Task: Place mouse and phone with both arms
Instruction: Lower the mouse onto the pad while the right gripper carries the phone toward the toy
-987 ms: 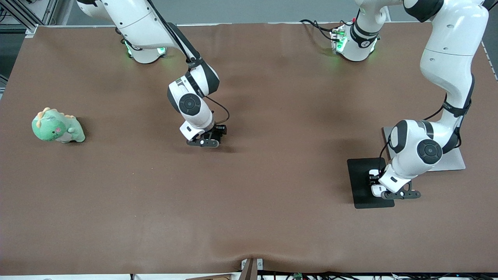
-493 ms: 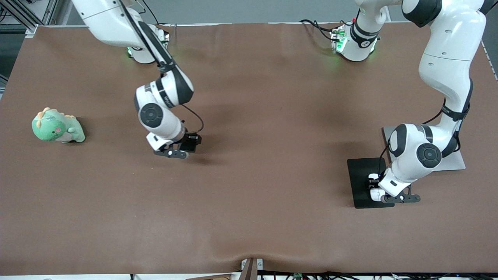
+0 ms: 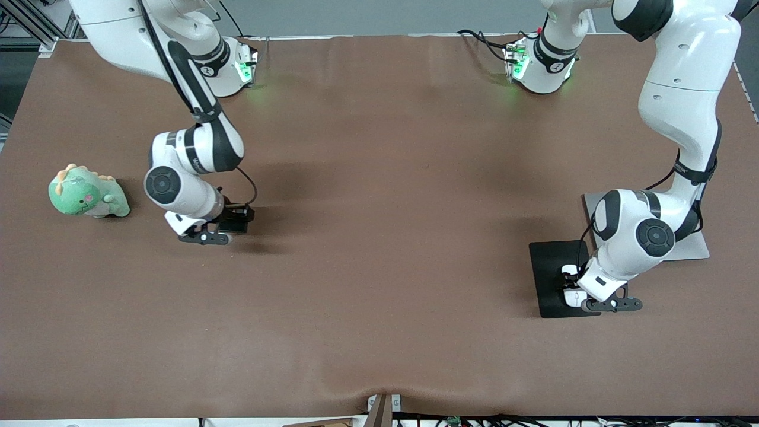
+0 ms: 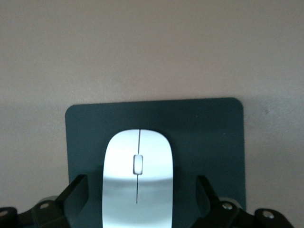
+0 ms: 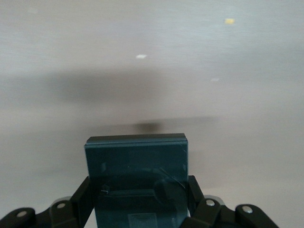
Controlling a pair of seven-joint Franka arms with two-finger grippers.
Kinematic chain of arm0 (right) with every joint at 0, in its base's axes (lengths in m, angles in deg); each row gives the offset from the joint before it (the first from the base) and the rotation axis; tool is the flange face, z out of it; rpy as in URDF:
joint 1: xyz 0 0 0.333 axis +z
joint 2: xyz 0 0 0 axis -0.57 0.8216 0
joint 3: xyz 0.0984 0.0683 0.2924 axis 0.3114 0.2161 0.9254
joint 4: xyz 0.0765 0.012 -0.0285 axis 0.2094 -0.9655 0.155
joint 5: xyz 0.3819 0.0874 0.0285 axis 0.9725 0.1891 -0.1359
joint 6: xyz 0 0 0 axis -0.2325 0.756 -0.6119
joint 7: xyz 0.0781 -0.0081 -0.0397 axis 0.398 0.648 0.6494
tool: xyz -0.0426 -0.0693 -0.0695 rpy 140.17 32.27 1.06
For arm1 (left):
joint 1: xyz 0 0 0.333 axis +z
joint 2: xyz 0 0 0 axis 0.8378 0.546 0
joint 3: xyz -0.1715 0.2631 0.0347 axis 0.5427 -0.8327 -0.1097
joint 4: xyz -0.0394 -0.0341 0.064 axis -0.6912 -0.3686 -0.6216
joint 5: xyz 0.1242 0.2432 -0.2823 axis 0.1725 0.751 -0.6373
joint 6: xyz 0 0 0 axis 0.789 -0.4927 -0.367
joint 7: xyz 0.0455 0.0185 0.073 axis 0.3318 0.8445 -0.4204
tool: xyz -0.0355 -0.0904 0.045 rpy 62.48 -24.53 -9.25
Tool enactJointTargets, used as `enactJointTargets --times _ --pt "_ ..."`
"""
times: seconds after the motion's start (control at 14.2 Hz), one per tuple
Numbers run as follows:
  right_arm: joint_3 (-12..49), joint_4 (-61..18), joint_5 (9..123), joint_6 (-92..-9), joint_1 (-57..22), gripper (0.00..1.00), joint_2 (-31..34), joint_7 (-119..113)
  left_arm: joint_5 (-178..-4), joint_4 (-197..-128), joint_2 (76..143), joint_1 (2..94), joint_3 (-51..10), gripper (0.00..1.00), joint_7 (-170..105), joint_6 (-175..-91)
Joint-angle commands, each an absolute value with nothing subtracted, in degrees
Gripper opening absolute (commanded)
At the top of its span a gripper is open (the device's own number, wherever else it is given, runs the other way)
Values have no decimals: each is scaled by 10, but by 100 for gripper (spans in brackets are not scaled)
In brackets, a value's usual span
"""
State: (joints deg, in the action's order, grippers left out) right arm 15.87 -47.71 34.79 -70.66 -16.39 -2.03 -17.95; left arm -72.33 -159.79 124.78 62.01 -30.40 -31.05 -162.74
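- White mouse [image 4: 137, 178] lies on the black mouse pad [image 3: 548, 267] toward the left arm's end of the table; the left gripper [image 4: 137, 202] straddles it, fingers [image 4: 76, 190] spread, clear of its sides
- Black phone [image 5: 137, 178] is clamped between the right gripper's [image 3: 220, 232] fingers [image 5: 81, 199], over bare brown table [image 3: 379, 296] near the green dinosaur toy [image 3: 87, 193]
- Grey plate [image 3: 691, 246] lies just beside the pad, partly under the left arm

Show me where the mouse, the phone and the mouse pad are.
mouse [image 4: 137, 178], left wrist view, middle of its white top.
phone [image 5: 137, 178], right wrist view, centre of its dark face.
mouse pad [image 3: 548, 267], front view, bare black part beside the left arm's wrist.
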Motion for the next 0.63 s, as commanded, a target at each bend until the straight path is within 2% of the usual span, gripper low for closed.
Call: enactJointTargets --times 0.0,0.35,0.56 --pt "133 -523 343 -709 -175 0 -61 -115 -710 -1607 1210 620 -301 100 -313 -1610" --pt "60 -542 346 -709 -195 0 -65 17 -710 -1608 1127 624 -268 100 -317 -1430" --pt "49 -550 348 -712 -209 0 -62 34 -718 -1608 1056 629 -254 100 -318 -1312"
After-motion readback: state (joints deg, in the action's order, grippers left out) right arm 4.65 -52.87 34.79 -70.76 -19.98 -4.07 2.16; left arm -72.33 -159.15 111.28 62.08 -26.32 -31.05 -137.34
